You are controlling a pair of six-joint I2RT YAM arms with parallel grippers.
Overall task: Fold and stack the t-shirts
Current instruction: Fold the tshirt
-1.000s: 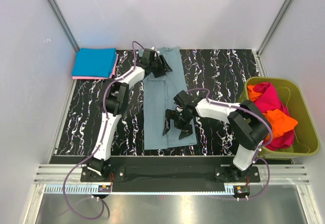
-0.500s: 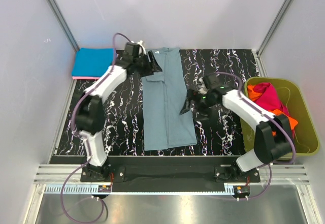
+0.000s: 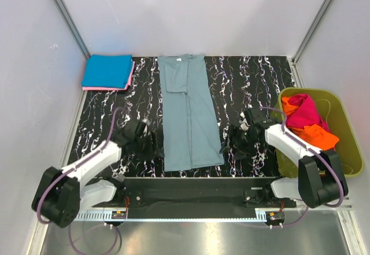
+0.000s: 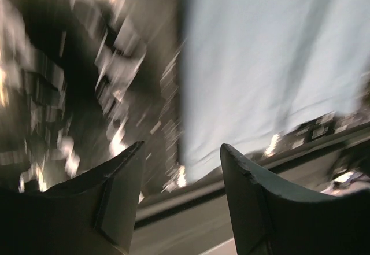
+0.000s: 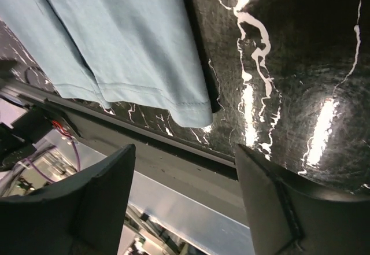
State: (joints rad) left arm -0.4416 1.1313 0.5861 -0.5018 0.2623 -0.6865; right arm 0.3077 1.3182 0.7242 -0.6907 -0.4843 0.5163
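Marbled table (image 3: 254,81) bears the lengthwise-folded grey-blue t-shirt (image 3: 188,116). Left gripper (image 3: 154,146) at seven o'clock and right gripper (image 3: 230,143) at five gape empty, flanking its hem, likely to grasp it.

From above and behind, we see the whole worktop (image 3: 254,76). The right wrist view sits close over the near hem of the grey-blue t-shirt (image 5: 115,41); the blurred left one probably shares it.

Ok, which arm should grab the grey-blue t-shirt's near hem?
Both, probably. The right tool hangs open beside the near right hem corner of the grey-blue t-shirt, sharp in its view. The left tool is open by the near left edge, but its view is blurred.
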